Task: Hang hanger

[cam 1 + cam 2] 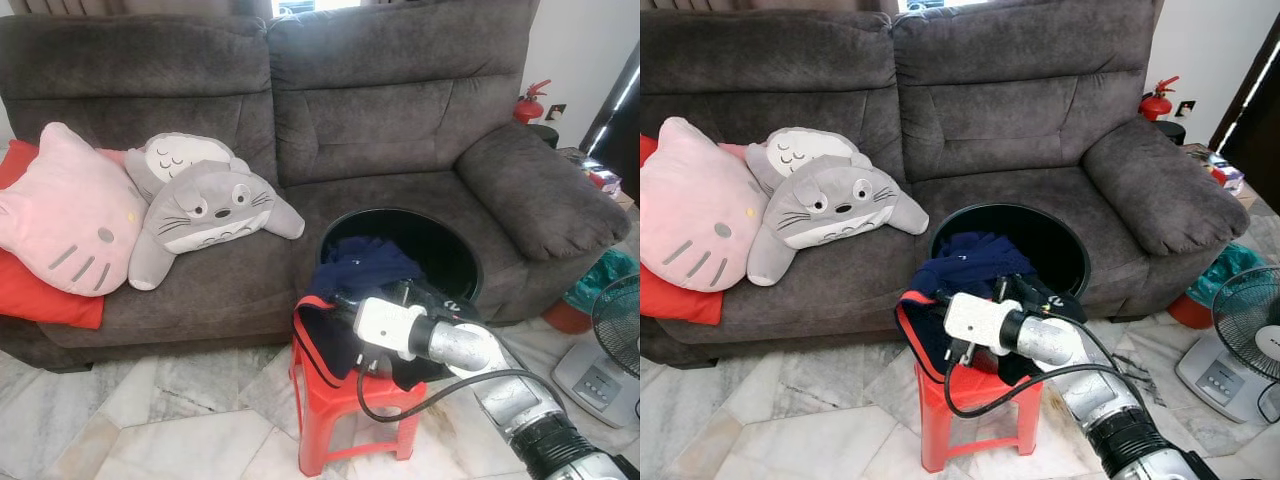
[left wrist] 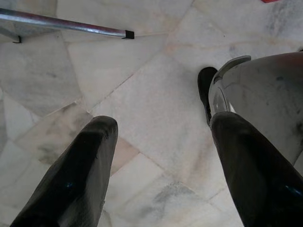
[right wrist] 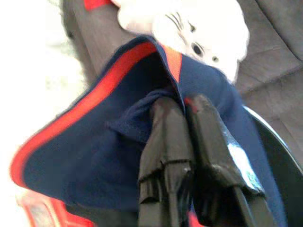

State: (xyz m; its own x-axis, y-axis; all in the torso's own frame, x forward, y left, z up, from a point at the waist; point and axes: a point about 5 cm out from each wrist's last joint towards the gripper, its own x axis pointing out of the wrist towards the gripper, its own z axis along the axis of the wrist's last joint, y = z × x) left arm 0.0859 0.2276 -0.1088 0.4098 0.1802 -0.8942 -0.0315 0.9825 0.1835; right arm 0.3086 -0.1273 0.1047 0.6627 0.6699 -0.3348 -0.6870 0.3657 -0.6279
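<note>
Nearest to me is my right arm, silver with a white wrist block and a black cable looping under it, coming in from five o'clock. Its right pincer is pressed nearly closed, both black fingers pinching a fold of the navy garment just under its red-trimmed collar. That garment is soft knit cloth with a bright red band along its edge, and it drapes over the red plastic stool at six o'clock, spilling out of the round black basket that stands on the stool. I cannot make out a hanger among the cloth.

My left pincer hangs with its fingers wide apart, gripping nothing, above pale marble floor tiles; a thin metal bar crosses the floor beyond it.

On the fuzzy grey-brown sofa, at ten o'clock, lie a grey plush toy, a pink cat-face cushion and a red cushion. At three o'clock a white fan stands on the floor, and a red fire extinguisher sits past the armrest at one o'clock.
</note>
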